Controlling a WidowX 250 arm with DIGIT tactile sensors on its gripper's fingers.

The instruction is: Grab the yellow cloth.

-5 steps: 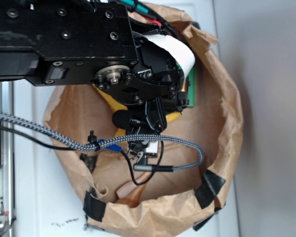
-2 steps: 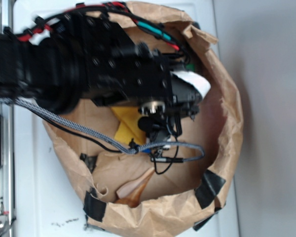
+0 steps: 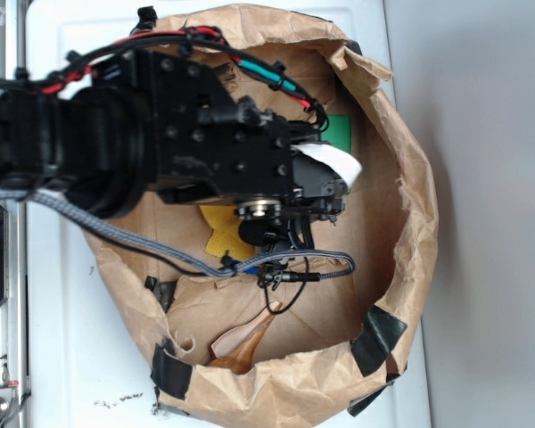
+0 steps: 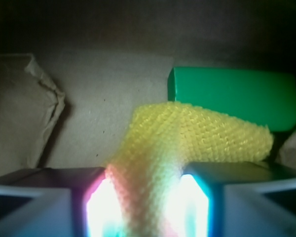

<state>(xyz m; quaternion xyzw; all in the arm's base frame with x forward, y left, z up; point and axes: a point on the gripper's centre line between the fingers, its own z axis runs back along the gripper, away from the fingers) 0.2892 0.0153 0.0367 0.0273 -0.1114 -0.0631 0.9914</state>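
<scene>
Inside a crumpled brown paper bag [image 3: 410, 223] sitting on a white counter [image 3: 71, 374], the tool [image 4: 147, 207] of a black robot arm [image 3: 160, 152] is clenching the yellow cloth [image 4: 187, 143], with a fold of the terry fabric running down between the two fingers [image 4: 39, 210] in the wrist view and the glare washing out the cloth where the fingers are pressing it. The rest of the cloth is spreading away from the tool toward the green block [image 4: 234, 96], which is lying flat against the bag's far wall just behind the cloth; whether the two are touching is not clear. In the exterior view the arm is reaching over the bag's open mouth and hiding most of the cloth, leaving only a yellow patch [image 3: 225, 230] showing under the arm near the middle of the bag floor, while a corner of the green block [image 3: 339, 134] is peeking out beyond the arm, close to the bag's rim. A grey braided cable [image 3: 143, 245] is trailing from the arm across the bag, and strips of black tape [image 3: 379, 334] are patching the bag's rim on the side away from the block. A wooden spoon-like object [image 3: 241, 339] is resting on the bag floor near the taped rim, well apart from the cloth.
</scene>
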